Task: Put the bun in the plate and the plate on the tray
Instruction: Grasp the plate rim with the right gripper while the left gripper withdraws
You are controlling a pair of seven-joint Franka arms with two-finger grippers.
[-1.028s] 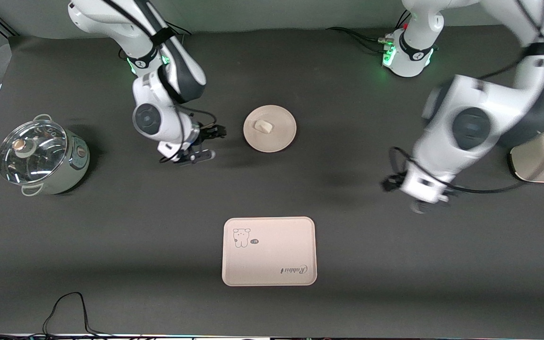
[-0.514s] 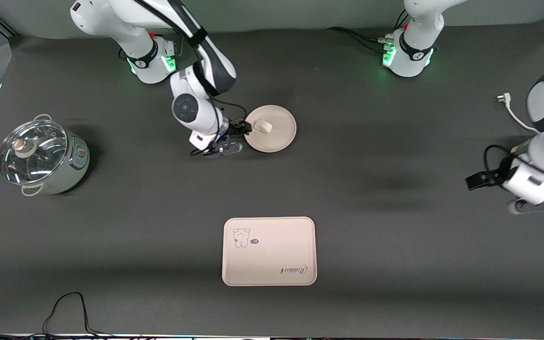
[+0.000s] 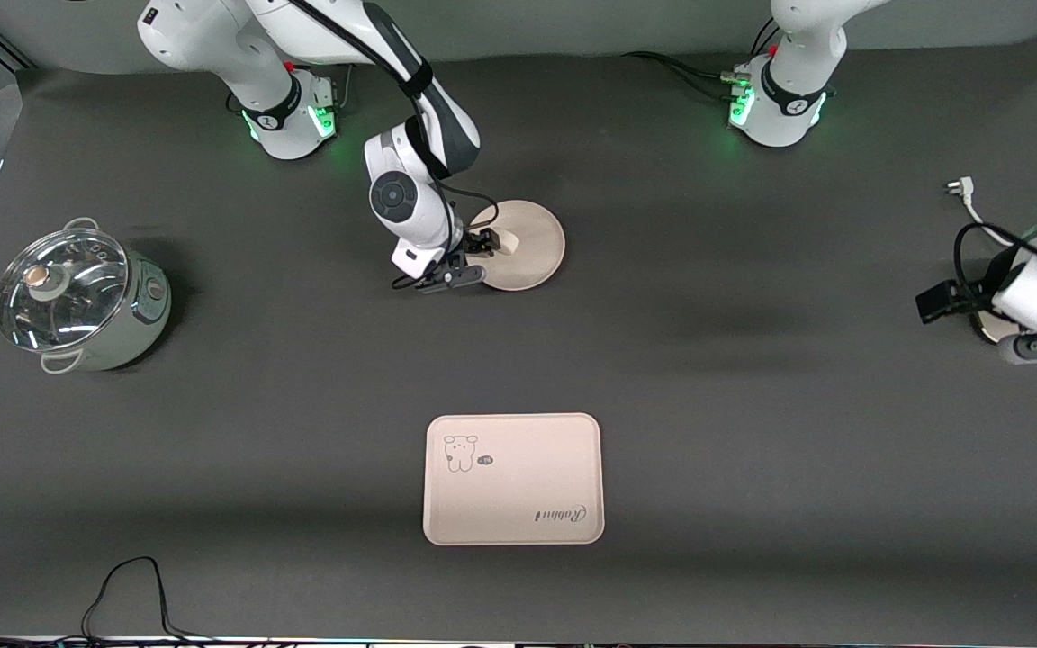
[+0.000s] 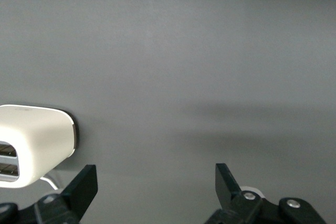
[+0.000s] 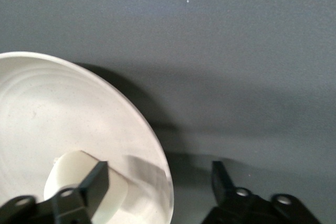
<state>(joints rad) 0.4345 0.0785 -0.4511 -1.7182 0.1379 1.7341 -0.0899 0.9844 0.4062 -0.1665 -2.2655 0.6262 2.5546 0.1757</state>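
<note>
On the plate (image 3: 532,247): one bun (image 3: 506,241), long axis across the tabletop.
Right end effector (image 3: 475,259) straddles the plate's rim, fingers apart; left end effector (image 4: 155,187) open, still moving, high up near the toaster (image 4: 31,142); one tray (image 3: 514,479).

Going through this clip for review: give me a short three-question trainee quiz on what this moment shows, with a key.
1. True or false: the bun already lies in the plate.
2. Which gripper straddles the plate's rim? A. left gripper B. right gripper C. neither
3. Fill in: the plate sits on the ____, not yet on the tray.

Key:
1. True.
2. B. The right gripper has one finger over the dish by the bun and one outside the rim, with a clear gap between them. The left gripper is still moving, open, high up near the toaster at the left arm's end of the table.
3. Table.
</note>
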